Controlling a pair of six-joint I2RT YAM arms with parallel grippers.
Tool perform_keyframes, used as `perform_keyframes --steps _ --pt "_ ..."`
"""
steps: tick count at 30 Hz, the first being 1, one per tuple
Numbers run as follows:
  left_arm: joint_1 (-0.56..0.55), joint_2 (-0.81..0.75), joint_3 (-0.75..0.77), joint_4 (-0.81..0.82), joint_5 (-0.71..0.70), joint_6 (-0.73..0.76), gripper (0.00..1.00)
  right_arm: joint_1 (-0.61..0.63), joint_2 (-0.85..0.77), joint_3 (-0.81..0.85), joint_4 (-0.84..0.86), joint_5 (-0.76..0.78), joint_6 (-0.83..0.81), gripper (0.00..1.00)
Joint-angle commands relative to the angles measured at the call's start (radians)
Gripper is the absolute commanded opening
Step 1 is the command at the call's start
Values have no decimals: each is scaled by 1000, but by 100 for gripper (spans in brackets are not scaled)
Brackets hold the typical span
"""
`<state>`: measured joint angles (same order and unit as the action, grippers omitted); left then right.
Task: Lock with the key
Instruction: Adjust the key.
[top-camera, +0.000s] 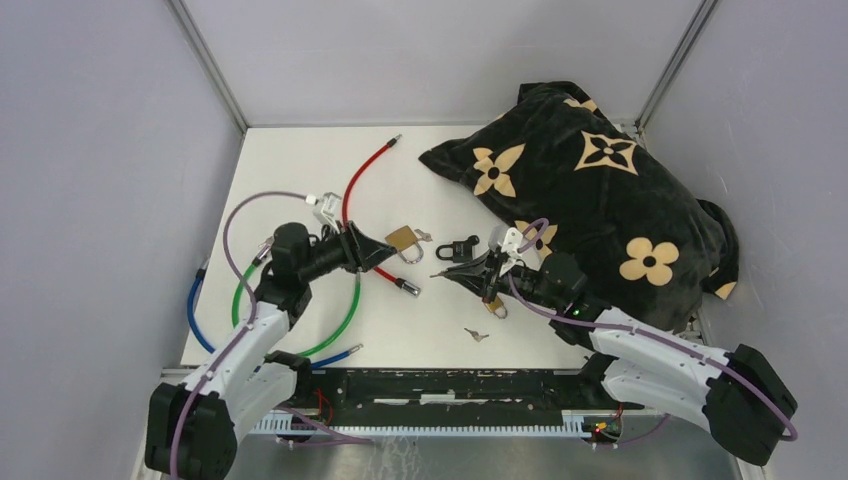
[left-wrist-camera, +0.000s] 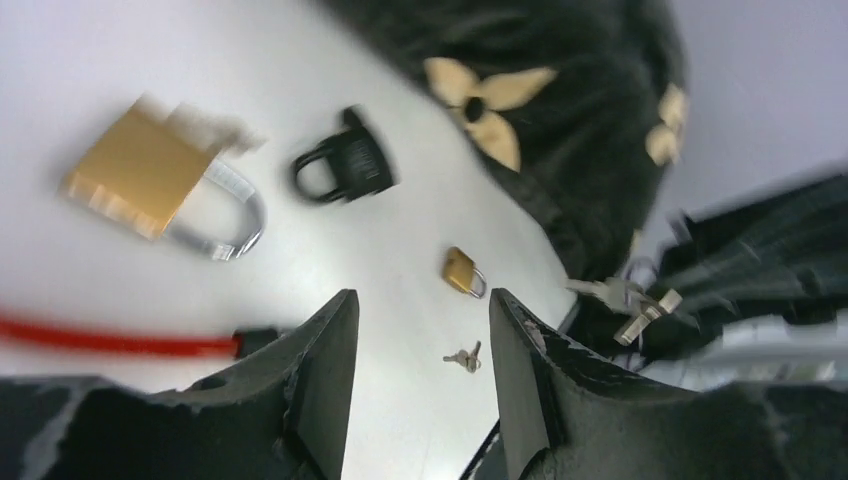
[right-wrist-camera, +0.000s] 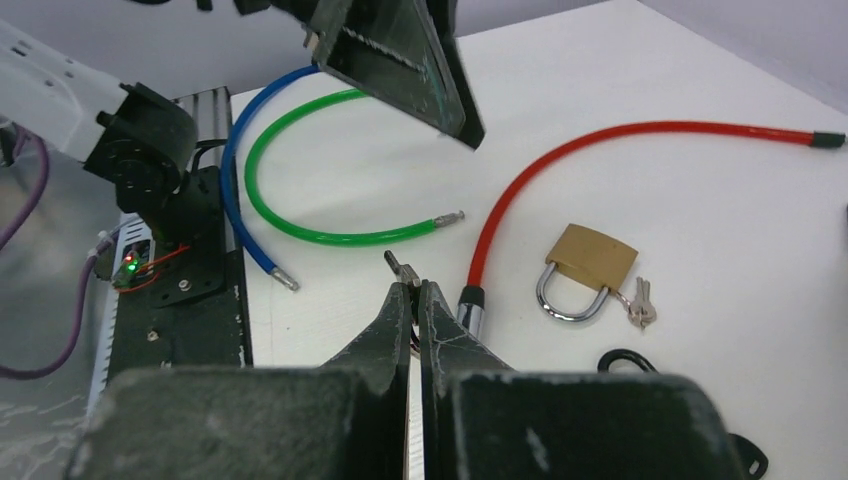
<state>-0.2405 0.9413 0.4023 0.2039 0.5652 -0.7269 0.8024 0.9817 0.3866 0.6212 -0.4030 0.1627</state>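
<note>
Now, right jaws tight on the key (right-wrist-camera: 401, 267), tip leftward toward the left arm (top-camera: 240, 345); left jaws apart, empty.

Large brass padlock (left-wrist-camera: 140, 185) smearing in motion blur at upper left, red cable (left-wrist-camera: 100, 338) running off left edge, key (right-wrist-camera: 400, 268) showing in full, lower centre.

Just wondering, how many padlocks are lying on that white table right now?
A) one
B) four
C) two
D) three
D: the left wrist view shows a big brass padlock, a black padlock and a small brass padlock, each lying apart from the others.
</note>
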Motion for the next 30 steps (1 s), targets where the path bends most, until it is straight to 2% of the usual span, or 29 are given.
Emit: perform_keyframes --steps 1,3,6,11,14,18,22,28,30 --pt "-12 -88 154 -54 407 640 57 -2 -79 84 -78 -104 -74 0" --pt "-13 -82 196 -199 423 785 58 -2 -90 109 -123 -97 -94 0" --pt "-38 -67 272 -369 572 983 58 -2 -105 125 -136 -91 -95 0" --pt "-217 -65 360 -441 481 1106 59 -2 -114 128 -112 -74 -71 0" --pt "-289 -51 369 -403 426 1044 61 -2 -111 121 -90 -67 -61 0" --pt "-330 -15 360 -257 338 882 62 -1 -109 106 -53 -75 -46 0" --pt "-372 22 356 -179 274 853 49 0 -110 105 -48 -78 -45 0" --pt "-420 55 346 -95 226 804 41 -1 -117 94 -46 -81 -42 0" --pt "-421 59 346 -78 225 799 33 -1 -118 90 -46 -81 -42 0"
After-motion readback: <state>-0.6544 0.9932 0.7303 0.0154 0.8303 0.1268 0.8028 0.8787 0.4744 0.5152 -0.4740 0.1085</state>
